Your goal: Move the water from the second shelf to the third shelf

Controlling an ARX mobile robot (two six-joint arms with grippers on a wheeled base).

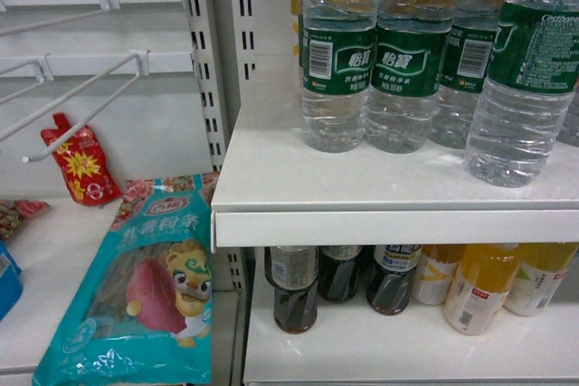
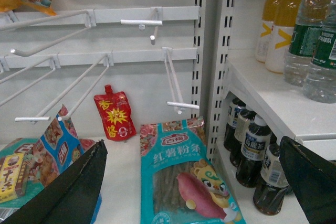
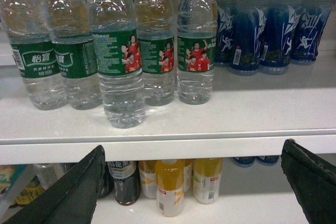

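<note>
While both arms hang back from the shelving, my right jaws (image 3: 191, 190) are spread wide with nothing between them; my left jaws (image 2: 194, 187) are just as wide and also empty.

Water bottles (image 3: 116, 51) stand upright in a cluster on the white shelf (image 3: 252, 114), green labels facing out. One sits nearest the front edge, just ahead of the rest; four others show in a row behind it. Right wrist view has that front bottle roughly between my right fingers (image 3: 68, 192), but well apart from them. Head view shows the same group (image 1: 534, 70) at the shelf's right half, the left part of the board bare.

Blue-labelled bottles (image 3: 262, 30) stand to the right of the water, further back.

Shelf below: dark bottles (image 1: 294, 291) on the left, yellow drink bottles (image 1: 479, 291) beside them.

Left wrist view faces the next bay: white peg hooks (image 2: 176, 85), a red pouch (image 2: 114, 113) leaning on the back panel, a teal snack bag (image 2: 181, 182) lying flat.
</note>
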